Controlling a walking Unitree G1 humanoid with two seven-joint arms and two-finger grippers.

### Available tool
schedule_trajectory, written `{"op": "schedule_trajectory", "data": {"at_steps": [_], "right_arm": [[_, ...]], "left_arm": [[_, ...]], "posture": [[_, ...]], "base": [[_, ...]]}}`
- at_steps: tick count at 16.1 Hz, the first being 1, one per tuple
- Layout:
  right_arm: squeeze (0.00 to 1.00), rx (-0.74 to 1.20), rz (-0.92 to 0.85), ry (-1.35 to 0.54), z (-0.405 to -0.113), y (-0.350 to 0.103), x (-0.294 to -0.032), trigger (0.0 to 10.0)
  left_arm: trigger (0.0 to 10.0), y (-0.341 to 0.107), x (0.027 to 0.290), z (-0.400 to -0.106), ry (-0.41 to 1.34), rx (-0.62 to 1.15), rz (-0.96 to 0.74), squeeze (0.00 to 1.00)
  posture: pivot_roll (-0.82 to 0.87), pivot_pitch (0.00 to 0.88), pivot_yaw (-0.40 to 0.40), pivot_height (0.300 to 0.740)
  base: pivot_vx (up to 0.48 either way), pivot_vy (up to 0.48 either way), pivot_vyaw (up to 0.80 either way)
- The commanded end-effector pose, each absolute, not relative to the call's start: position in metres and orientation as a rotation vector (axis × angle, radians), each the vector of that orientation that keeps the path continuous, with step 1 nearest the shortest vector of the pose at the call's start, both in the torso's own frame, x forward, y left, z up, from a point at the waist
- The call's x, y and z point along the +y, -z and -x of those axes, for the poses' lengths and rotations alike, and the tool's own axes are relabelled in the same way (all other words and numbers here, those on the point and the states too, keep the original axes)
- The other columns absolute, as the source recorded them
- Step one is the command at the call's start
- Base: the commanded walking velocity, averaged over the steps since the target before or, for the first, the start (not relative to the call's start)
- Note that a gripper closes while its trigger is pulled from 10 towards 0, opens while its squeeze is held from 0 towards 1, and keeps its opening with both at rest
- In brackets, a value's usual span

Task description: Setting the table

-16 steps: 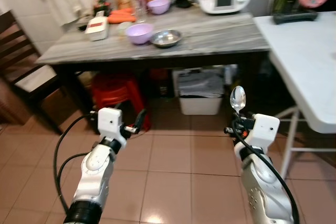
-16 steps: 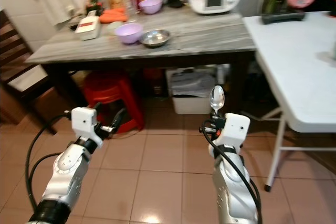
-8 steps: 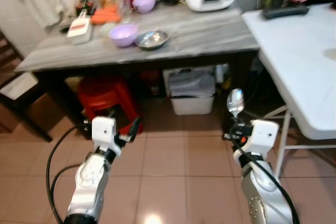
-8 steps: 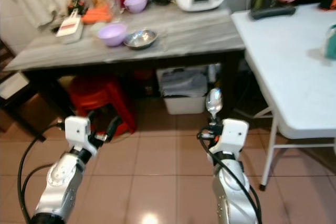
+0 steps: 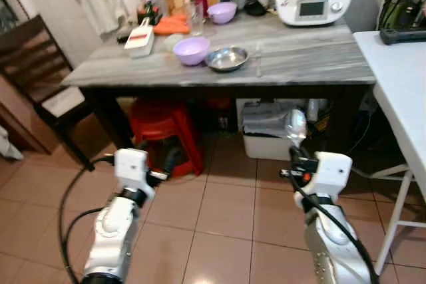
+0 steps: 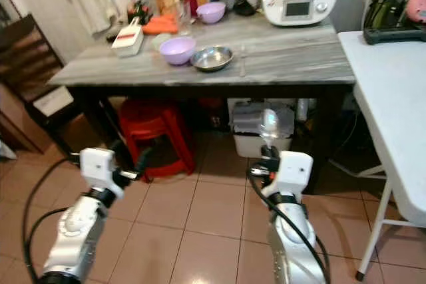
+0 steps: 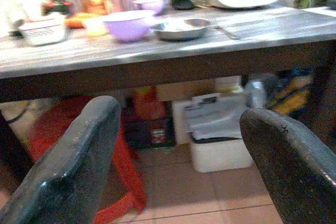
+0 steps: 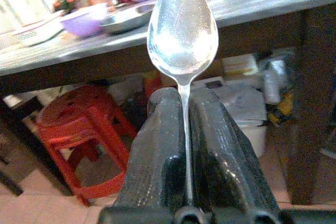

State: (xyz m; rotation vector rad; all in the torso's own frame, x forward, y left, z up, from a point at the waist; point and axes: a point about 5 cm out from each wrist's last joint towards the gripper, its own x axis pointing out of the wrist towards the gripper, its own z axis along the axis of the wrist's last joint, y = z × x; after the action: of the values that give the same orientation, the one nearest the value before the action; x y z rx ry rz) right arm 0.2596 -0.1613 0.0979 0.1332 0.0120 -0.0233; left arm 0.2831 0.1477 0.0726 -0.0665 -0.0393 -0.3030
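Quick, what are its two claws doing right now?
Left gripper: open, holding nothing.
Right gripper: shut on the spoon, bowl pointing ahead.

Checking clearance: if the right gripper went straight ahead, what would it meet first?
Likely the white machine at the back of the grey table; the right gripper, holding the spoon level, points there. Depth is uncertain.

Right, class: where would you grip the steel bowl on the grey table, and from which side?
Grip the steel bowl by its thin rim, one finger inside and one outside, coming from above at the near edge. It sits upright and shallow, with the purple bowl close on its left.
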Motion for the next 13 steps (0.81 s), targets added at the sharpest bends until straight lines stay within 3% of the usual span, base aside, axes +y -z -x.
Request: {"op": "schedule_trajectory", "data": {"at_steps": [1, 6, 13], "right_arm": [[0.0, -0.016, -0.146, 0.025, -0.2615, -0.1048, -0.1592, 10.0], [0.0, -0.011, -0.164, 0.034, -0.2627, -0.1044, -0.1594, 10.0], [0.0, -0.007, -0.154, 0.036, -0.2619, -0.1051, -0.1631, 10.0]], "left_arm": [[10.0, -0.0781, 0.1535, -0.2862, 0.298, -0.052, 0.048, 0.0], [10.0, -0.0773, 0.15, -0.2857, 0.311, -0.045, 0.056, 0.0], [10.0, -0.0755, 0.1563, -0.2806, 0.289, -0.037, 0.054, 0.0]], "posture": [[-0.11, 0.0, 0.146, 0.74], [-0.12, 0.0, 0.146, 0.74], [-0.11, 0.0, 0.134, 0.74]], "base": [[0.3, 0.0, 0.0], [0.295, 0.0, -0.6], [0.402, 0.0, 0.0]]}}
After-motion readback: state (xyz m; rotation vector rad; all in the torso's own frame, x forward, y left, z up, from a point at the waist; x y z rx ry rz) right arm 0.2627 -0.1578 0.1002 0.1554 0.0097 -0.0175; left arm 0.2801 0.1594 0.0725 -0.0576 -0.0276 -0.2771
